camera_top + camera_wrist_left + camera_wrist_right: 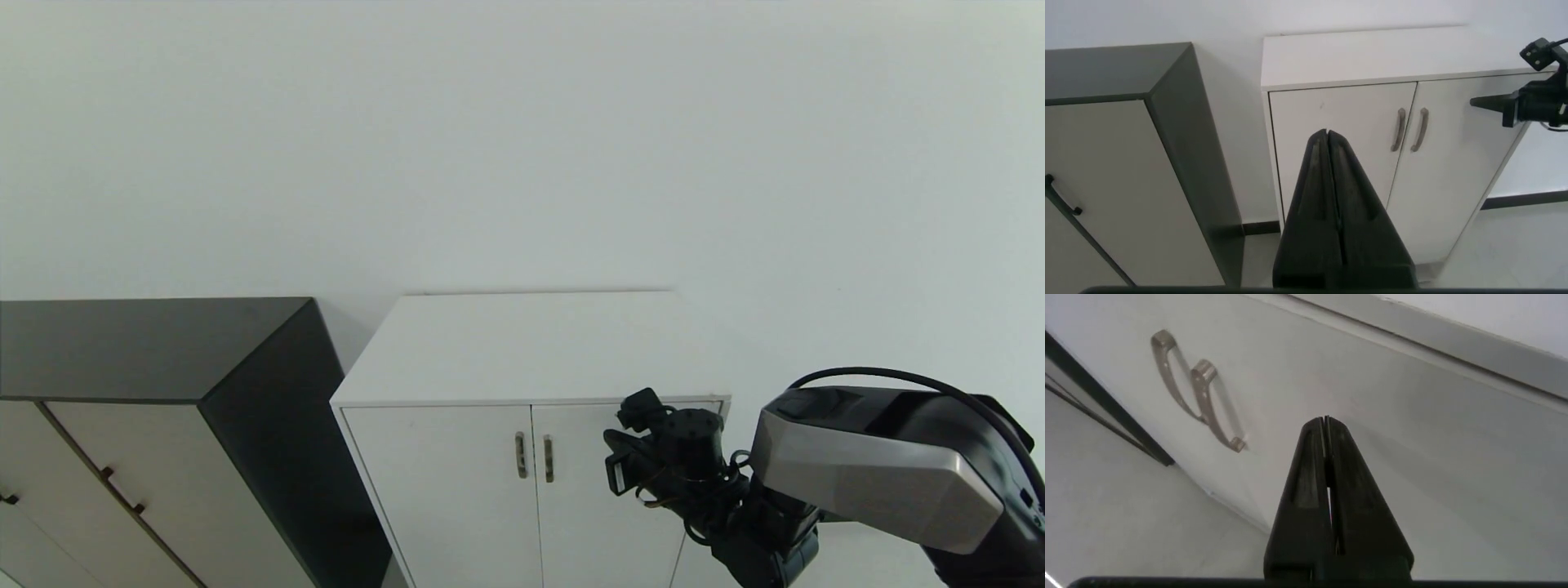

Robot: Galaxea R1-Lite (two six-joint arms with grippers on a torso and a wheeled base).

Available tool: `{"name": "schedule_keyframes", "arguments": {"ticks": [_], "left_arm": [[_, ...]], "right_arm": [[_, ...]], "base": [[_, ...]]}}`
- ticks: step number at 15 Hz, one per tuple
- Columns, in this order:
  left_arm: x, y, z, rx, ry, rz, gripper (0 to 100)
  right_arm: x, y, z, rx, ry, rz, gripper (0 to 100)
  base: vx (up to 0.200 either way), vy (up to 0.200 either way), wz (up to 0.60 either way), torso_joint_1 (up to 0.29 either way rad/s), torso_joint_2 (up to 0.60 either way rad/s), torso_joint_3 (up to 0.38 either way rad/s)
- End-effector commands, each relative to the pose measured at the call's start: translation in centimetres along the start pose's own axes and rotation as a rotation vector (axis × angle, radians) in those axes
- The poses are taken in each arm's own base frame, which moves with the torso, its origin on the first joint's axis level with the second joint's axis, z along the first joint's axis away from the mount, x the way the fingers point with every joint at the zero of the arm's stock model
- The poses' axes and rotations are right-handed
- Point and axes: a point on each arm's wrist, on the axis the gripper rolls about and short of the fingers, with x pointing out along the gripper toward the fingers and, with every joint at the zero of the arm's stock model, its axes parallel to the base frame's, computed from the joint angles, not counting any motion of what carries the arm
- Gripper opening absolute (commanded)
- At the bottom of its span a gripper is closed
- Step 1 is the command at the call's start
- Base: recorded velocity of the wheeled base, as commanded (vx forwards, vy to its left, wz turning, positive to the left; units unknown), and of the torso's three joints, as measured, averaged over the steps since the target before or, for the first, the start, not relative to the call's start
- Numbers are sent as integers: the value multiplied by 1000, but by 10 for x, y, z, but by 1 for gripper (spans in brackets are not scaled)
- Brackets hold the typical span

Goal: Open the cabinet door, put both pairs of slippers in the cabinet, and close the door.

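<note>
The white cabinet (522, 347) stands against the wall with both doors closed. Two metal handles (535, 456) sit side by side at the middle seam. My right gripper (614, 457) hangs in front of the right door, a short way to the right of the handles, and its fingers are shut on nothing. In the right wrist view the right gripper (1325, 423) points at the door panel with the handles (1200, 392) off to one side. My left gripper (1327, 135) is shut and empty, held back from the cabinet (1372, 57) and facing its left door.
A dark cabinet (163, 347) with pale drawer fronts stands just left of the white one, with a narrow gap between them. A plain white wall (522, 147) rises behind both. A dark baseboard (1527, 200) runs along the wall to the right.
</note>
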Motion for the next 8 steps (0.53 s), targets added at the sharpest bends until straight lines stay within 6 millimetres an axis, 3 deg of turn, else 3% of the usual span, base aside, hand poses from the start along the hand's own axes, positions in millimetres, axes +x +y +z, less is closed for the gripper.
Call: {"name": "schedule_keyframes", "arguments": {"ticks": [1, 8], "left_arm": [[0, 0, 0, 0, 1, 0, 0], [0, 0, 0, 0, 1, 0, 0]], "right_arm": [[3, -3, -2, 3, 0, -7, 0], [7, -7, -1, 31, -10, -17, 0]], "base": [[0, 0, 0, 0, 0, 0], [0, 0, 0, 0, 0, 0]]}}
